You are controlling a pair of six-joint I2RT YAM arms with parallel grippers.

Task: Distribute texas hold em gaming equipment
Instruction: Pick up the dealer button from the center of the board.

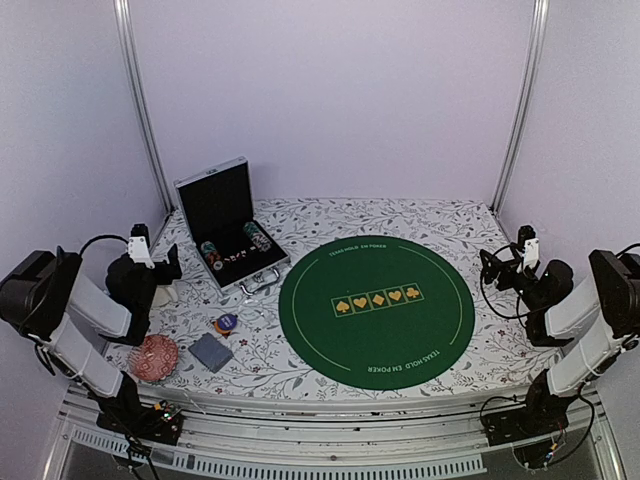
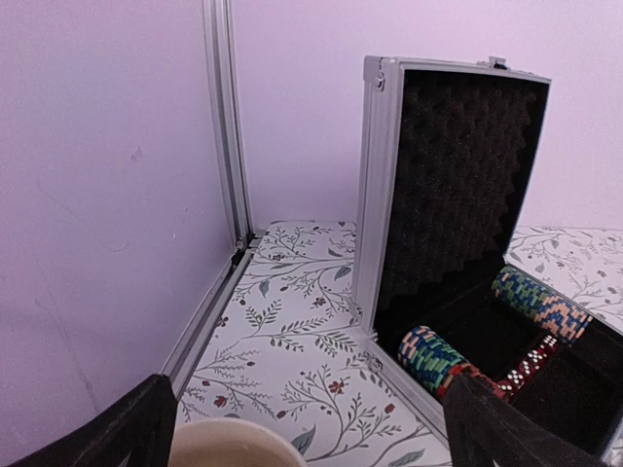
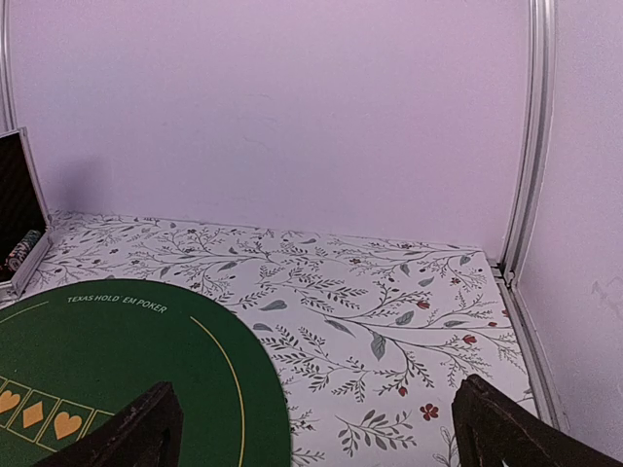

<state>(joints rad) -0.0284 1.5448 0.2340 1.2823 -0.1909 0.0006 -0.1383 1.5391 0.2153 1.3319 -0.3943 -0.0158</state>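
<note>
The left gripper hangs with its fingers spread wide and holding nothing; the rim of a cream mug shows low between them. The poker chips lie in rolls in the tray of an open metal case, ahead of these fingers and off to their right, not touching them. In the top view, the playing cards and a purple button rest on the flowered cloth nearer the arm bases, beside a red patterned round thing and apart from the gripper. The right gripper is also spread wide and empty, over the cloth at the far right edge of the round green mat, well apart from the chips.
</note>
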